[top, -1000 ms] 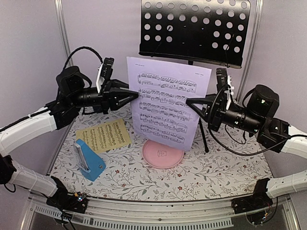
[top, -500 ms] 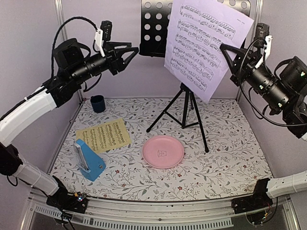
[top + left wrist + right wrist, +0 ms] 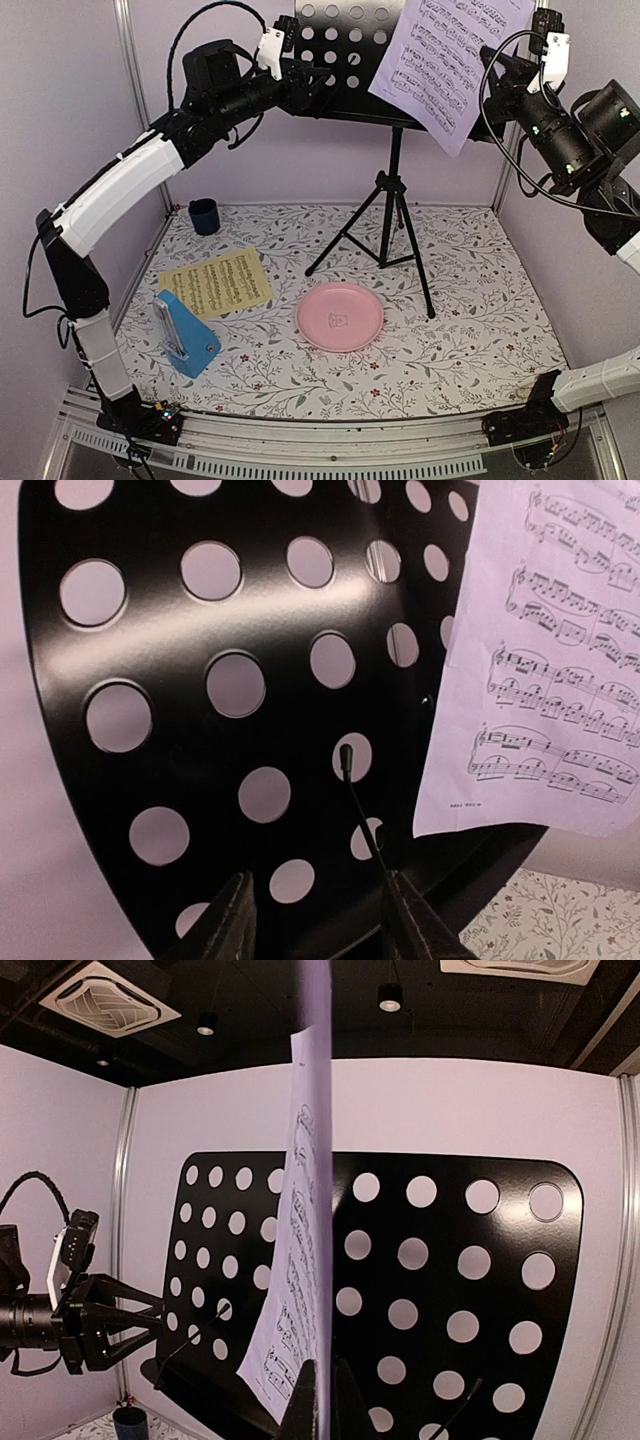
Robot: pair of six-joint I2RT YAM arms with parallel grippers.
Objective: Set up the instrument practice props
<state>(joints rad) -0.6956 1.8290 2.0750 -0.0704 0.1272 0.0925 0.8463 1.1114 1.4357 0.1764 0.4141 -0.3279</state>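
Observation:
The black perforated music stand (image 3: 345, 60) stands on its tripod at the back centre. My right gripper (image 3: 484, 104) is shut on the edge of the lilac sheet (image 3: 450, 55) and holds it high, in front of the desk's right half. In the right wrist view the sheet (image 3: 300, 1260) runs edge-on up from the closed gripper (image 3: 322, 1400), with the desk (image 3: 450, 1260) behind. My left gripper (image 3: 320, 85) is open and empty close to the desk's left half (image 3: 200, 630); a thin wire page holder (image 3: 360, 810) rises between its fingers (image 3: 235, 925). The yellow sheet (image 3: 215, 283) and blue metronome (image 3: 187, 335) lie at front left.
A pink round plate (image 3: 340, 316) lies on the floral mat in front of the tripod legs (image 3: 385, 235). A small dark blue cup (image 3: 204, 216) stands at the back left. Lilac walls enclose the left, back and right sides.
The left gripper let go of the lilac sheet and rose to the stand's desk. The right gripper lifted the sheet from above the plate up in front of the desk.

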